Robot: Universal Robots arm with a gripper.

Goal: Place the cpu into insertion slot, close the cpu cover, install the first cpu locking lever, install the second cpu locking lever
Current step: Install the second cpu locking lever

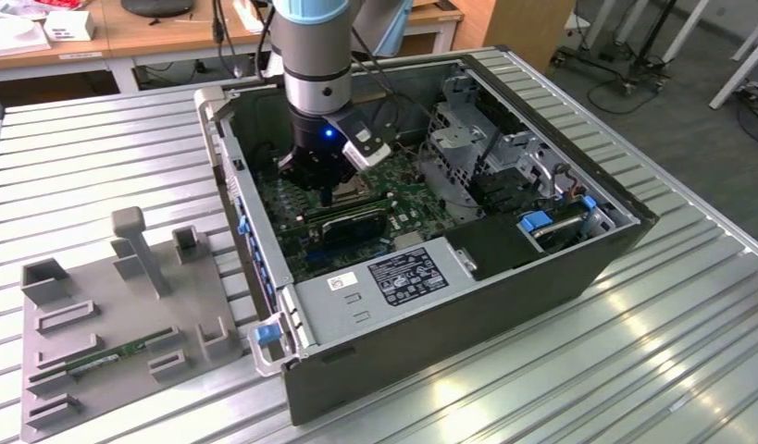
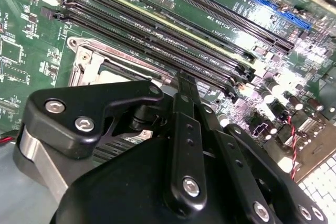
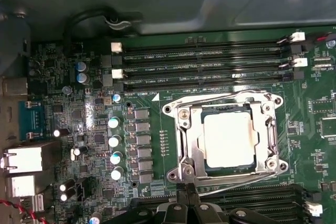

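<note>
The cpu lies flat in its socket on the motherboard, its pale silvery face showing through the cut-out of the cpu cover. The cover is down over it. Thin wire locking levers run along two opposite sides of the socket, one by the memory slots and one at the side nearest the fingers. My gripper is shut, its tips pressed together at the socket's edge beside that nearer lever. In the second wrist view the gripper points down next to the socket frame. The exterior view has the gripper low inside the case.
The open computer case lies on a slatted metal table, with drive cages and cables at the exterior view's right. Empty black memory slots line the socket. A grey holder block carrying a green memory stick stands beside the case.
</note>
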